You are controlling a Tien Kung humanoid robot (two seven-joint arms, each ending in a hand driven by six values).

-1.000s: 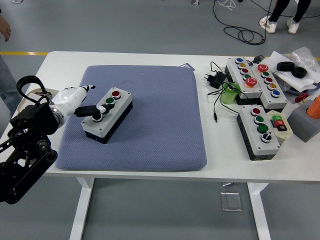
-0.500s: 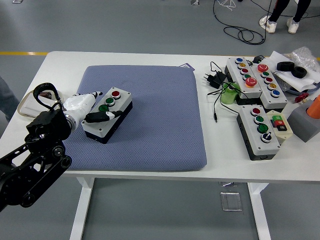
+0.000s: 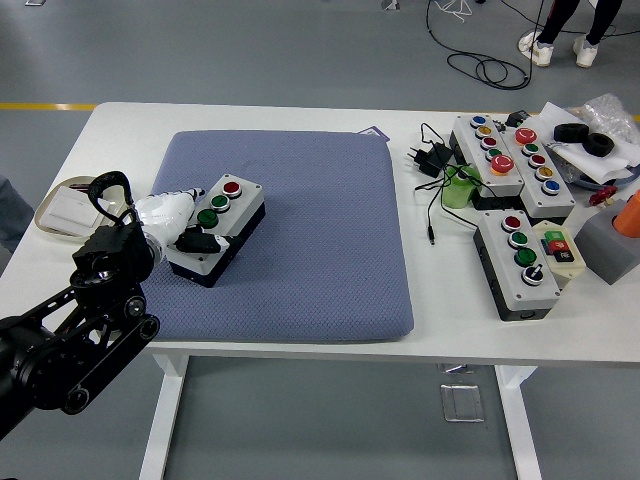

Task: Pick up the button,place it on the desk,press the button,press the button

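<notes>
Left hand (image 3: 183, 228): white with black fingers, at 9 o'clock of the frame, comes in from the lower left on a black arm (image 3: 70, 330). Fingers open, not wrapped round anything; a black fingertip (image 3: 200, 242) lies on the near end of the button box, over its lowest button.
Grip: touching only, box not lifted.
Button box (image 3: 215, 228): grey top, black base, lies on the blue pad, left of pad centre. Long axis runs toward 1 o'clock. Red button (image 3: 232, 187) at far end, two green buttons (image 3: 213, 209) just below it.
Blue pad (image 3: 275, 232): flat on the white surface (image 3: 130, 120), covers its left-middle part.
Right hand: not in view.
At 3 o'clock on the surface: smaller button box (image 3: 520, 262) with red, green and black controls; behind it, toward 2 o'clock, two longer button boxes (image 3: 510, 160) side by side with many coloured buttons.
Black charger with cable (image 3: 428, 158): just left of those boxes, at the pad's far right corner.
Tray (image 3: 62, 208): at the surface's left edge, 9 o'clock, behind the arm.
</notes>
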